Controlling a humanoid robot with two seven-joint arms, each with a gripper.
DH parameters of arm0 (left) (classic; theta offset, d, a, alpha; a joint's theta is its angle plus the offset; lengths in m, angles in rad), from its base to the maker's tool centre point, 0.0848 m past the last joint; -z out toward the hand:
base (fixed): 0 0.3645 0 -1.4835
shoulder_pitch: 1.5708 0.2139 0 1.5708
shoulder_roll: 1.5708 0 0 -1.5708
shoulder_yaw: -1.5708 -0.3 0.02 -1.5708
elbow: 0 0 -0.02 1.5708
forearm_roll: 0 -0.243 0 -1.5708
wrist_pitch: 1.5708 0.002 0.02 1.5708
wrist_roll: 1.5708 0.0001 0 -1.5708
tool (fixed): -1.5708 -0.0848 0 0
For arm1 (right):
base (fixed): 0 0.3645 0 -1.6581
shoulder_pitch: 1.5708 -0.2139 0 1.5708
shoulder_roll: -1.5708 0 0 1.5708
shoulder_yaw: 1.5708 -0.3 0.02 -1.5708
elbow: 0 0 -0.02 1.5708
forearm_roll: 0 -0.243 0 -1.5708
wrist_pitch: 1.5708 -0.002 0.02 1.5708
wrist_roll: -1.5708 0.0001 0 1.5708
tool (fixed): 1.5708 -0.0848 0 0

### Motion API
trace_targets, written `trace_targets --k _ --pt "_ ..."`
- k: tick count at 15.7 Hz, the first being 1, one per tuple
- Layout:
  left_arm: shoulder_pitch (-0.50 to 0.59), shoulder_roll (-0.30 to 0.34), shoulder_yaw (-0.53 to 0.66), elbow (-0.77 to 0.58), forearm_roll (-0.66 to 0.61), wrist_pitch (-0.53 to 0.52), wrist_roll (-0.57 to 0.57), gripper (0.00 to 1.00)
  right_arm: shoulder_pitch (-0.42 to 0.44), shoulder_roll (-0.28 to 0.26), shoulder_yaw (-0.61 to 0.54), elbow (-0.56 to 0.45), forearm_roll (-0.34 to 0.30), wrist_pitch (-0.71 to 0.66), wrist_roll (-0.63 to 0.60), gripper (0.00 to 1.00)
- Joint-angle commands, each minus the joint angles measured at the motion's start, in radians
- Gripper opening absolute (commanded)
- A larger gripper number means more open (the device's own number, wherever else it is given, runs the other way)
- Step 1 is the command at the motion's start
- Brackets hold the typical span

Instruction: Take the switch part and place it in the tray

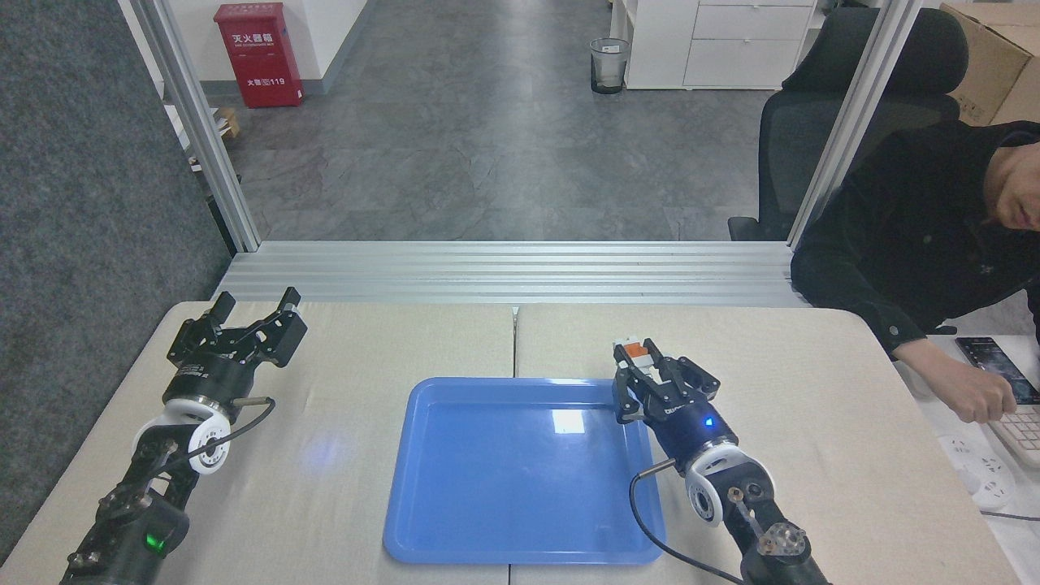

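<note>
The switch part shows its orange-red block and a bit of white body at the tip of my right gripper, which is shut on it and held above the table. That gripper hangs over the far right corner of the glossy blue tray, which lies flat in the middle of the table. The green button is hidden from this view. My left gripper rests open at the table's far left, with nothing between its fingers.
A person in a black sleeve sits at the right, a hand on a keyboard beside a phone. A power strip lies past the table's right edge. An aluminium frame rail runs behind the table.
</note>
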Motion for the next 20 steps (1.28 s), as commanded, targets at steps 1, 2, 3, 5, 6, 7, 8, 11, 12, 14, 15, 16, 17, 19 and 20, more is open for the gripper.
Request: trace_targets --k 1,2,3,5,6,7,8,11,12,14,15,16,17,19,20 --pt "0.000 0.000 0.000 0.000 0.000 -0.001 -0.001 1.00 0.071 0.035 0.221 -0.151 0.102 -0.103 0.101 0.12" --pt "0.000 0.000 0.000 0.000 0.000 0.001 -0.001 1.00 0.089 0.044 0.237 -0.124 0.118 -0.104 0.145 0.12" --pt "0.000 0.000 0.000 0.000 0.000 0.001 -0.001 1.00 0.101 0.047 0.241 -0.081 0.136 -0.104 0.173 0.13" --pt "0.000 0.000 0.000 0.000 0.000 0.001 -0.001 1.00 0.108 0.064 0.229 -0.044 0.150 -0.089 0.176 0.29" --pt "0.000 0.000 0.000 0.000 0.000 0.001 -0.001 1.00 0.109 0.073 0.221 -0.033 0.150 -0.063 0.176 0.43" --pt "0.000 0.000 0.000 0.000 0.000 0.001 -0.001 1.00 0.108 0.075 0.215 -0.025 0.150 -0.028 0.176 0.53" --pt "0.000 0.000 0.000 0.000 0.000 -0.001 -0.001 1.00 0.102 0.079 0.212 -0.010 0.150 0.015 0.176 0.88" --pt "0.000 0.000 0.000 0.000 0.000 -0.001 -0.001 1.00 0.014 0.113 0.073 0.048 0.084 0.060 0.170 1.00" --pt "0.000 0.000 0.000 0.000 0.000 0.001 -0.001 1.00 -0.016 0.116 -0.002 0.045 0.032 0.058 0.168 1.00" --pt "0.000 0.000 0.000 0.000 0.000 0.001 -0.001 1.00 -0.110 0.089 -0.108 0.042 -0.017 0.049 0.165 1.00" --pt "-0.002 0.000 0.000 0.000 0.000 0.001 -0.001 1.00 -0.142 0.029 -0.153 0.042 -0.025 0.051 0.164 1.00" --pt "0.000 0.000 0.000 0.000 0.000 -0.001 -0.001 1.00 -0.153 -0.040 -0.205 0.042 -0.025 0.052 0.143 1.00" --pt "0.000 0.000 0.000 0.000 0.000 0.001 -0.001 1.00 -0.153 -0.091 -0.239 0.042 -0.025 0.054 0.109 1.00" --pt "0.000 0.000 0.000 0.000 0.000 -0.001 -0.001 1.00 -0.135 -0.161 -0.247 0.053 -0.023 0.081 0.048 1.00" --pt "0.000 0.000 0.000 0.000 0.000 0.001 -0.001 1.00 -0.118 -0.183 -0.250 0.059 -0.028 0.122 0.023 1.00"
